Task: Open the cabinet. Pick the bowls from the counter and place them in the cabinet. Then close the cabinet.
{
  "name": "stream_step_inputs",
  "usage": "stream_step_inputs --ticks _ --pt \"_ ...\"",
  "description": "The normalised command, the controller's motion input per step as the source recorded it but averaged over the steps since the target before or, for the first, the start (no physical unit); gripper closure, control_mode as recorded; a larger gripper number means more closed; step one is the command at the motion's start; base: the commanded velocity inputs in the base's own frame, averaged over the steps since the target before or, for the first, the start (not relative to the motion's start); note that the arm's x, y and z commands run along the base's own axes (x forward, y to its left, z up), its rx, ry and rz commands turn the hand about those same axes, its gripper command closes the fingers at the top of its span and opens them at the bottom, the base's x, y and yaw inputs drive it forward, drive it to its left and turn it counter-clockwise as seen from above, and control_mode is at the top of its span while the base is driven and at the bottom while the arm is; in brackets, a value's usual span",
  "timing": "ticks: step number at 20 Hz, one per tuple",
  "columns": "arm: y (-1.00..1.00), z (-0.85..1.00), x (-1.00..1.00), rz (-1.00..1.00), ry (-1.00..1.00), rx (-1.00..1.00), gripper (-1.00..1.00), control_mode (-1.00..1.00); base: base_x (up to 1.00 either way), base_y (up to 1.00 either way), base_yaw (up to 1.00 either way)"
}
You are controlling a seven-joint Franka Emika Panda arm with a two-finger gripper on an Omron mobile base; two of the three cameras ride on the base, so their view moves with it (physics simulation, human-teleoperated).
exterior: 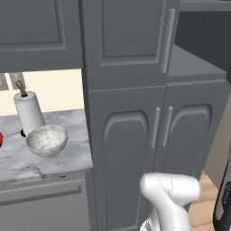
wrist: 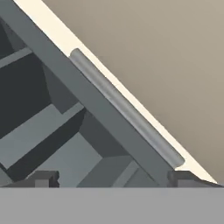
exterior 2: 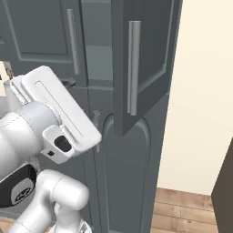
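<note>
- Left base view: the counter, a white marble slab with grey veining, is lying left of the tall dark grey unit. The marbled bowl is sitting upright on it, just in front of the paper-towel roll, and a sliver of the red bowl is showing at the left edge. The cabinet is occupying the unit's upper part; its right side is standing open, exposing a grey shelf. The arched lower doors are sitting shut, and wooden floor is showing at lower right.
- Right base view: the right cabinet door is swinging outward, its long bar handle facing the camera; a cream wall is rising behind it.
- Hand view: the gripper is standing with its jaws spread wide, nothing between them, facing the door edge and handle, with the dark cabinet interior to the left.
</note>
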Motion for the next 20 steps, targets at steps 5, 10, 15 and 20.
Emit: stream_step_inputs --ticks 5,10,15,20 --pt "0.37 0.0 0.62 -0.09 0.04 -0.05 -1.0 -1.0 0.0 0.0 0.0" --pt "0.09 0.0 0.75 -0.1 0.12 -0.07 -1.0 -1.0 0.0 0.0 0.0" --pt "-0.01 0.0 0.39 -0.07 0.11 -0.13 -1.0 -1.0 0.0 0.0 0.0" --pt "-0.31 -0.03 0.28 -0.01 0.06 -0.06 -1.0 -1.0 0.0 0.0 0.0"
